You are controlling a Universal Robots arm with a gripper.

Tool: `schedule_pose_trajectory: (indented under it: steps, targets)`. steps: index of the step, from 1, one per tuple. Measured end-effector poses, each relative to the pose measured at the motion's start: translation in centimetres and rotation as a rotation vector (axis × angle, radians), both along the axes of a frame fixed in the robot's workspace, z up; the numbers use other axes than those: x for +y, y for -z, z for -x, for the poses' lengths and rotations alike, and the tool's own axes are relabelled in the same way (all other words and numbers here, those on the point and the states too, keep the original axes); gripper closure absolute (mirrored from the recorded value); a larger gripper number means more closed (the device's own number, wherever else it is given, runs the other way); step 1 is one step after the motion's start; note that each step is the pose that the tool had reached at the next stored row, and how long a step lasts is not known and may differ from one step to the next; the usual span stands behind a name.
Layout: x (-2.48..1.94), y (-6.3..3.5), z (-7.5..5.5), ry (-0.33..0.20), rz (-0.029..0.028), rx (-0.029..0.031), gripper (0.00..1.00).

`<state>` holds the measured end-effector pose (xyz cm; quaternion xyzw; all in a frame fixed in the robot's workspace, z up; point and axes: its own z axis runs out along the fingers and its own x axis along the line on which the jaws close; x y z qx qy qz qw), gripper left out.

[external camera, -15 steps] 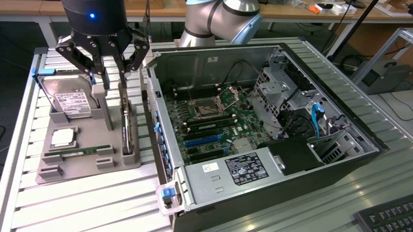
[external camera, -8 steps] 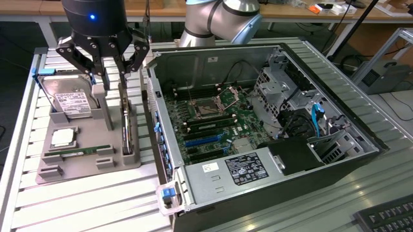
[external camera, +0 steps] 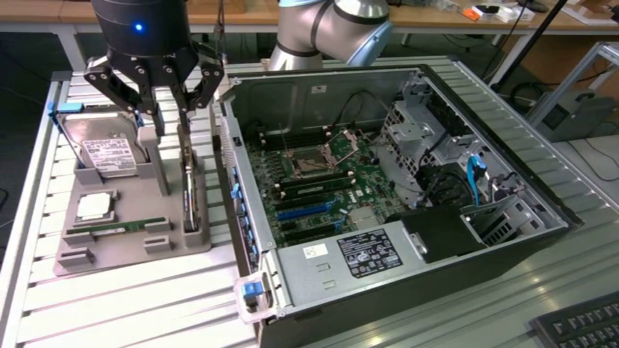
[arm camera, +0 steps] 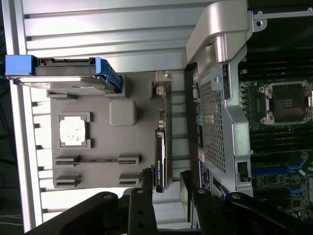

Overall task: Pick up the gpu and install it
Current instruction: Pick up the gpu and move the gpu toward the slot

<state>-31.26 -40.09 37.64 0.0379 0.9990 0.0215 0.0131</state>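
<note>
Slatted table [external camera: 126, 308] carries a grey tray [external camera: 121, 250] beside an open case [external camera: 320, 90]. The gpu [external camera: 190, 196] stands on edge in the tray. The gripper [external camera: 172, 138] hangs over it, fingers spread either side of its end, grasping nothing.

Black pincer [external camera: 169, 145], blue light [external camera: 138, 27], silver-grey arm [external camera: 324, 32]

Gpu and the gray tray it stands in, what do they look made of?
The gpu looks like a dark matte circuit board seen edge-on, perhaps with a plastic cover. Its end bracket looks like bare silvery metal, by its pale sheen. The tray seems matte gray plastic: even colour, no shine, shaped slots.
</note>
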Motion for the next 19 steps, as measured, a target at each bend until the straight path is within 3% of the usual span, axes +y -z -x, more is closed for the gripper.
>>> schedule_pose_trajectory:
  steps: [19]
  targets:
    - [-0.17,0.3,0.07,0.0,0.0,0.0,0.64]
